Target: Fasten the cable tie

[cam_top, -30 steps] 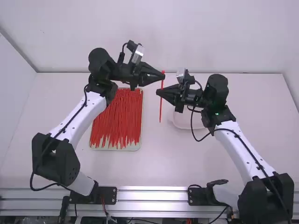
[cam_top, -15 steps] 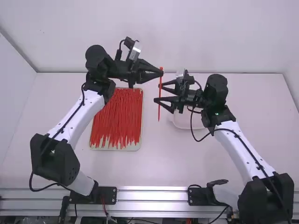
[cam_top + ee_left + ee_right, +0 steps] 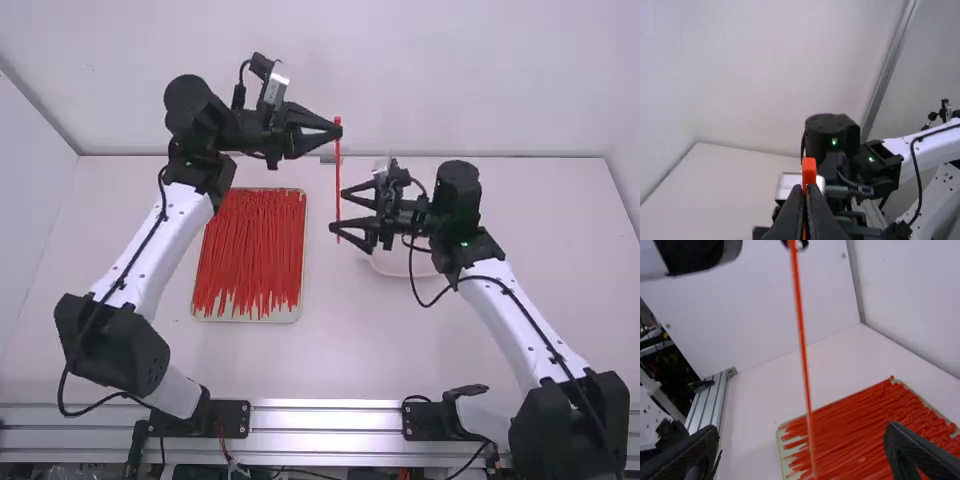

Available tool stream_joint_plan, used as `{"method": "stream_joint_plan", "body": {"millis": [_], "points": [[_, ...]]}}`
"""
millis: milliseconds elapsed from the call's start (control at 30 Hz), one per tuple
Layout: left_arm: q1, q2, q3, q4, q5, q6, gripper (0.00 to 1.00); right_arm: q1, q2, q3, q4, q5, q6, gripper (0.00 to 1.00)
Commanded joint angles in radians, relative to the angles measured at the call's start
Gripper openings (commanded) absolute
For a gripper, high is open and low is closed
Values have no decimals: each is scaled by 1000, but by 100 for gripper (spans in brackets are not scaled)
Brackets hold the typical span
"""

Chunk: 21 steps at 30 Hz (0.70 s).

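inspector: where is the cable tie sitting?
recorder: the cable tie (image 3: 337, 180) is hanging upright in the air above the counter (image 3: 400, 340), head uppermost and tail pointing down. in the high view it is showing just to the right of the tray (image 3: 247, 318).
inspector: what is holding it?
recorder: the left gripper (image 3: 333, 129) is gripping it. its fingers are pressing together on the strap just under the head, as the left wrist view is showing.
inspector: and the right gripper?
recorder: the right gripper (image 3: 341, 212) is standing level with the tie's lower half, fingers spread wide. the strap is hanging in line with the gap between them and is touching neither finger in the right wrist view.
inspector: anything else on the counter?
recorder: the tray is lying below the left arm, carrying a pile of red ties (image 3: 255, 250). a pale container (image 3: 400, 265) is sitting behind the right gripper.
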Motion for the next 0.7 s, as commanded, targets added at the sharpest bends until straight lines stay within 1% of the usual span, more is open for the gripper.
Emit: {"method": "stream_joint_plan", "body": {"millis": [0,100,233,467,633,667], "points": [[39,-4,56,6,-5,-46,2,12,2,35,-14,-7,-63,87],[68,-4,81,13,-6,-99,2,21,2,35,-35,-7,-105,87],[83,-4,107,38,-10,-175,2,33,2,35,-34,-6,-110,87],[48,-4,118,87,-11,-309,2,36,2,35,-28,-6,-110,87],[46,-4,115,71,-36,-346,2,36,2,35,-27,-6,-109,83],[41,-4,114,66,-40,-346,2,36,2,35,-27,-6,-110,79]]}}
